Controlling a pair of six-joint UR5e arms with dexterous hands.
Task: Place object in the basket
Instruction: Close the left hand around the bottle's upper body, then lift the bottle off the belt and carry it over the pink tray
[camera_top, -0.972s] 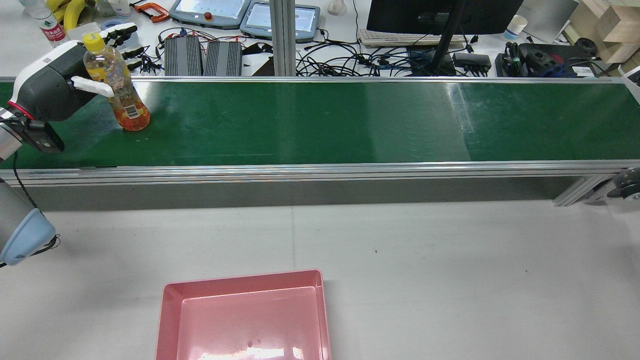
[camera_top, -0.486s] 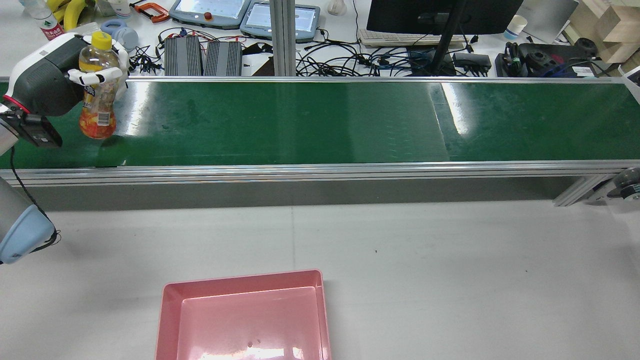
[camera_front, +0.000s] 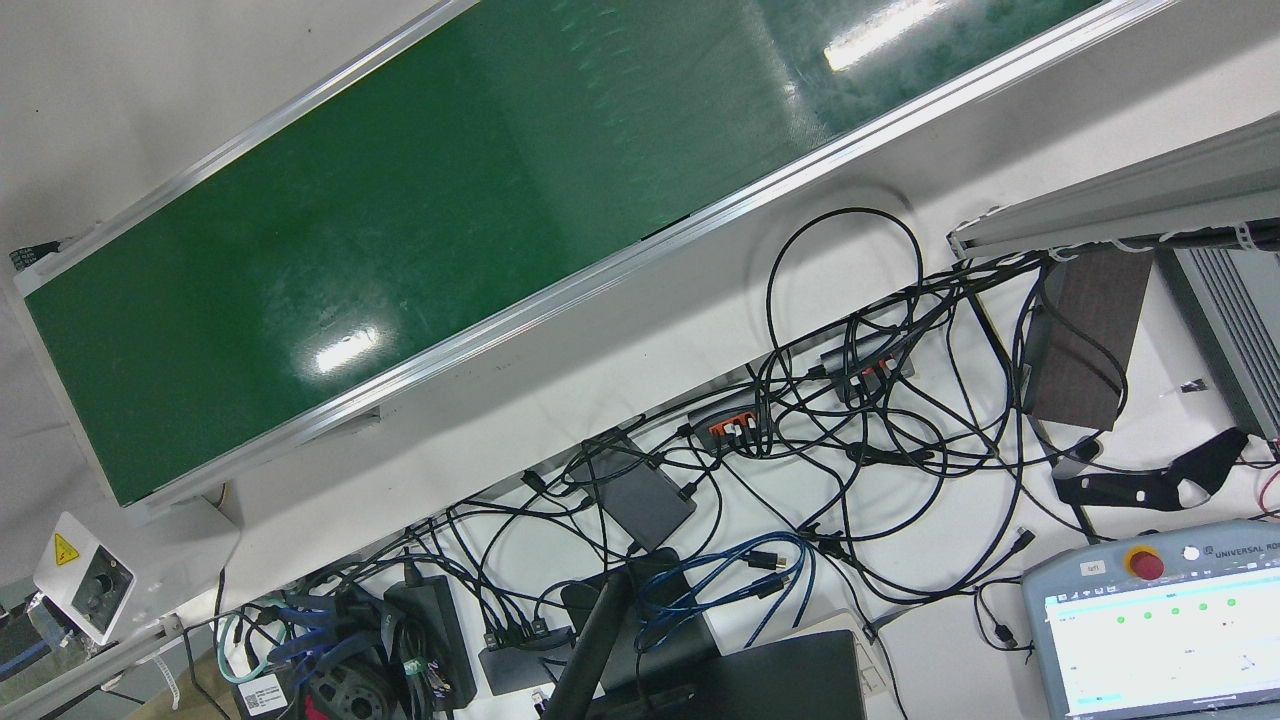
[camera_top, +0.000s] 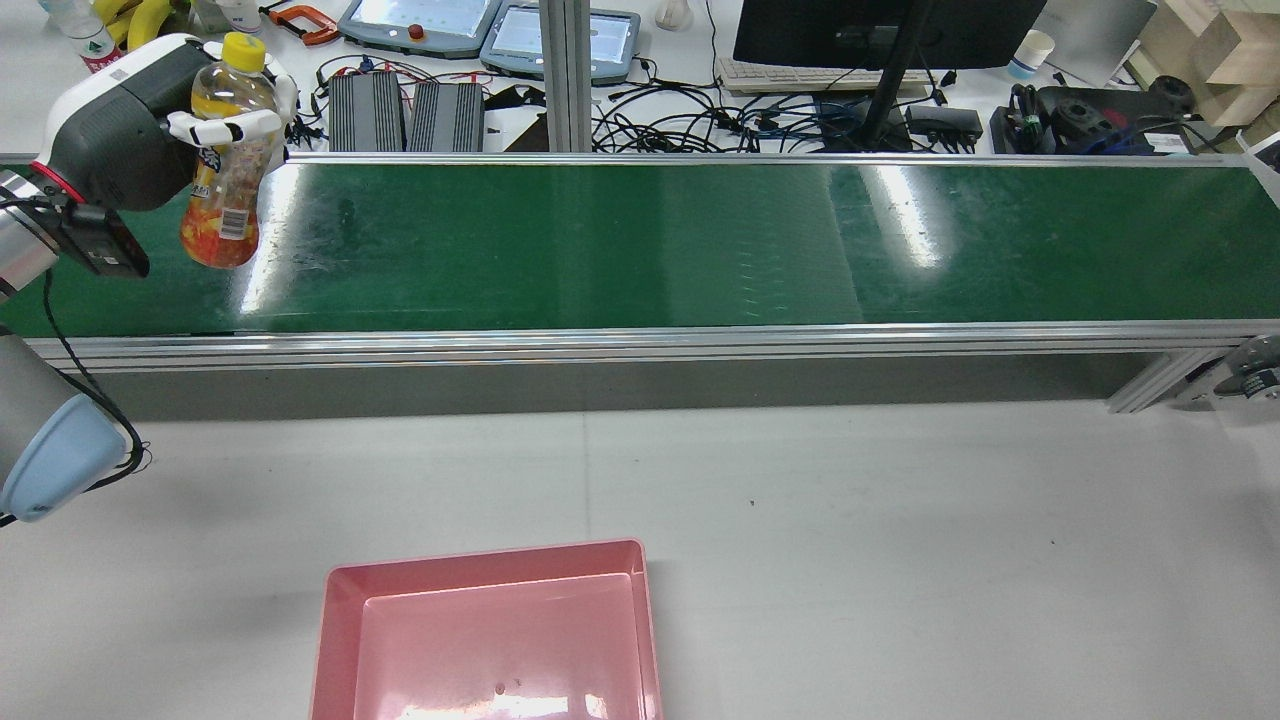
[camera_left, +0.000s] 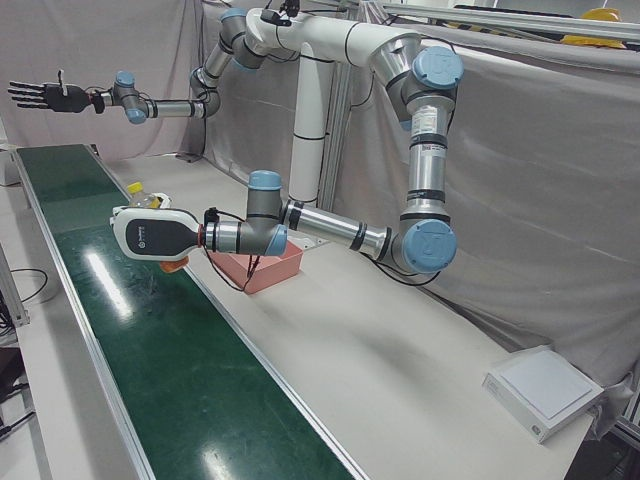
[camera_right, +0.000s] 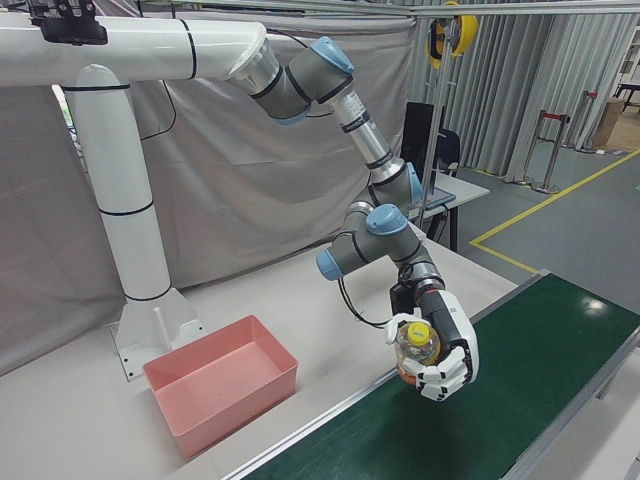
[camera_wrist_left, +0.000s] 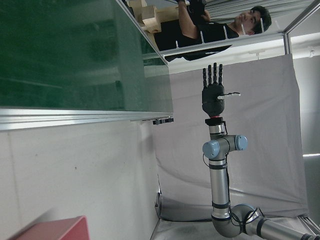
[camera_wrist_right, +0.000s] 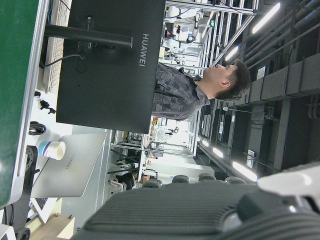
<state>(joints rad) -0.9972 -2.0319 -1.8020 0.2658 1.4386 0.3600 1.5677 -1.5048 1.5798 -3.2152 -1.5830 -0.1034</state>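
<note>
My left hand (camera_top: 120, 125) is shut on a clear bottle (camera_top: 225, 150) with a yellow cap and orange drink. It holds the bottle nearly upright, just above the left end of the green conveyor belt (camera_top: 650, 240). The same grasp shows in the right-front view (camera_right: 440, 355) with the bottle (camera_right: 415, 345), and in the left-front view (camera_left: 155, 235). The pink basket (camera_top: 490, 640) sits empty on the white table, near the front edge; it also shows in the right-front view (camera_right: 220, 395). My right hand (camera_left: 40, 95) is raised far off past the belt's other end, open with fingers spread (camera_wrist_left: 214, 90).
Beyond the belt lies a cluttered bench with cables (camera_top: 760, 120), power bricks (camera_top: 405, 112), teach pendants (camera_top: 420, 25) and a monitor (camera_top: 880, 30). The white table (camera_top: 900, 540) spreads between belt and basket. A person (camera_wrist_left: 215, 27) stands past the belt's far end.
The left hand has closed round the bottle and lifted it off the belt, moving it up and slightly right. The bottle went from leaning on the belt to hanging nearly upright.
</note>
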